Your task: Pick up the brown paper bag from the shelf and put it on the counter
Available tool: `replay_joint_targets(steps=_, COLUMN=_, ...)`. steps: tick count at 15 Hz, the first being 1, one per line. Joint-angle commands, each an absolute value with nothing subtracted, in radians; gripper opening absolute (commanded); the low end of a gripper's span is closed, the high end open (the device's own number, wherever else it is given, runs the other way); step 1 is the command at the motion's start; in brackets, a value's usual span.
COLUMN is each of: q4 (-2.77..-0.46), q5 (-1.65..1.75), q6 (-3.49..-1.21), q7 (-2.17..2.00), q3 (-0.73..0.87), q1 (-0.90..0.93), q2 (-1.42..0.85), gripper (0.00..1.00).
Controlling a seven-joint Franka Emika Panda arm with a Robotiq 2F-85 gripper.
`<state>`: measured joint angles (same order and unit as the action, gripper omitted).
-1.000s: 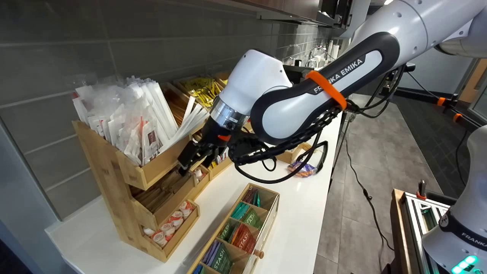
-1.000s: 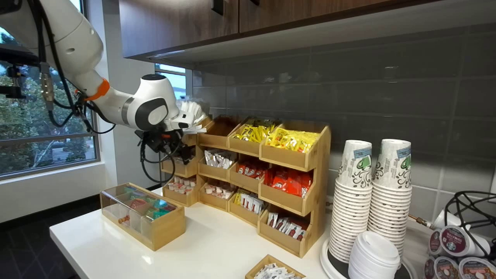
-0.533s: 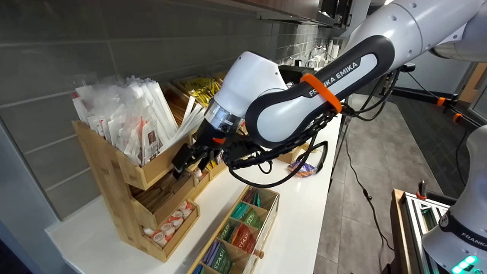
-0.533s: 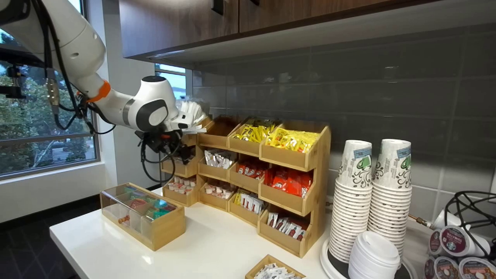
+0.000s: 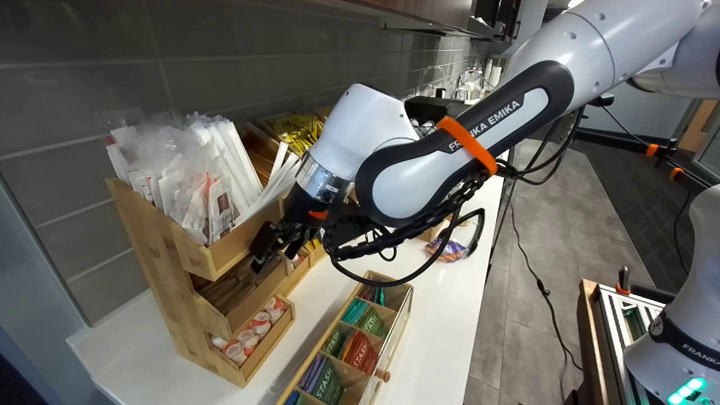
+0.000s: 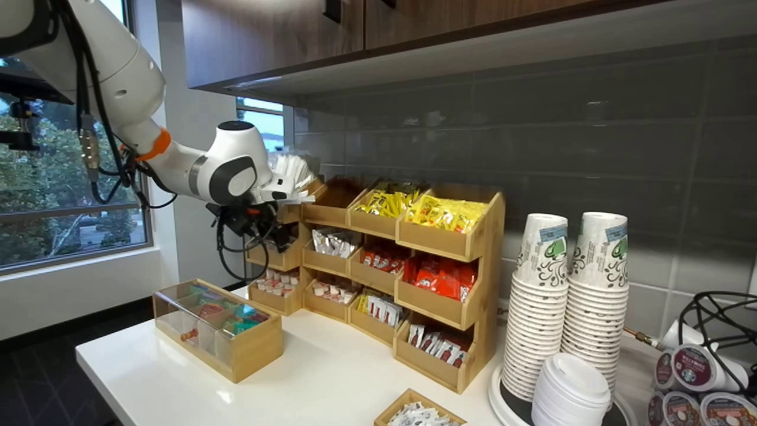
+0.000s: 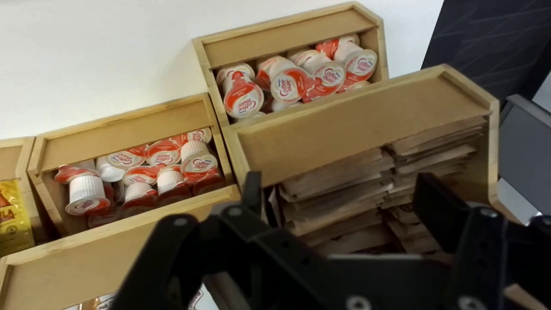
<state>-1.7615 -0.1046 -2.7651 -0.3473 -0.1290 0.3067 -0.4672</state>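
1. At the mouth of a middle-tier bin (image 7: 366, 125), the Robotiq gripper (image 7: 340, 185) angles down with its fingers (image 7: 253, 193) set wide apart. Whether either finger touches the bin or its contents, I cannot tell.
2. Seen through that gap, the brown paper bags (image 7: 344, 198) lie packed in two side-by-side stacks inside the same bin, partly hidden by the gripper.
3. Just below, a bottom-tier bin (image 7: 284, 38) holds Coffee mate creamer cups (image 7: 292, 82); more creamer cups fill a neighbouring bin (image 7: 129, 137) in the next column.
4. Just above, clear-wrapped packets (image 5: 197, 191) and slim white paper sleeves (image 5: 236, 152) lean in a thick bunch, standing well over the rim of the top-tier bin (image 5: 242, 244).
5. All these bins belong to the light-wood display rack (image 5: 169, 281). Farther along it, yellow packets (image 6: 446, 213) sit in the top tier, with red packets (image 6: 440, 278) in the middle tier below.
6. From the gripper, the Franka arm (image 5: 416, 174) slants upward, an orange strap (image 5: 468, 145) around it.
7. Near the rack but apart from it, a clear-fronted wooden tea box (image 6: 260, 349) with a small round knob (image 6: 189, 335) stands on the white countertop (image 5: 439, 326), STASH tea sachets (image 5: 360, 351) in its compartments.
8. Past the rack's end, two stacks of patterned paper cups (image 6: 535, 319) stand upright, white lids (image 6: 571, 384) piled in front, with coffee pods (image 6: 692, 367) beyond, one marked Starbucks.
9. Behind the countertop runs a grey tiled wall (image 6: 591, 148); trees (image 6: 41, 168) show through a window (image 6: 71, 213) beyond the arm.
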Motion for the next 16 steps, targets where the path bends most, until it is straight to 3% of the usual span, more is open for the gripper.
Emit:
replay_joint_targets(steps=1, q4=-1.724, q5=-0.100, q6=-2.788, q7=-0.339, q3=-0.126, q1=0.316, q2=-0.500, gripper=0.82)
replay_joint_targets(steps=8, q4=-1.705, q5=-0.097, q6=-2.785, q7=-0.322, q3=-0.124, q1=0.320, q2=-0.512, gripper=0.74)
replay_joint_targets(steps=13, q4=-1.691, q5=-0.094, q6=-2.779, q7=-0.316, q3=-0.120, q1=0.321, q2=-0.526, gripper=0.60)
replay_joint_targets(steps=14, q4=-1.688, q5=-0.094, q6=-2.778, q7=-0.316, q3=-0.118, q1=0.321, q2=-0.530, gripper=0.53)
replay_joint_targets(steps=16, q4=-1.686, q5=-0.093, q6=-2.776, q7=-0.317, q3=-0.114, q1=0.322, q2=-0.531, gripper=0.58)
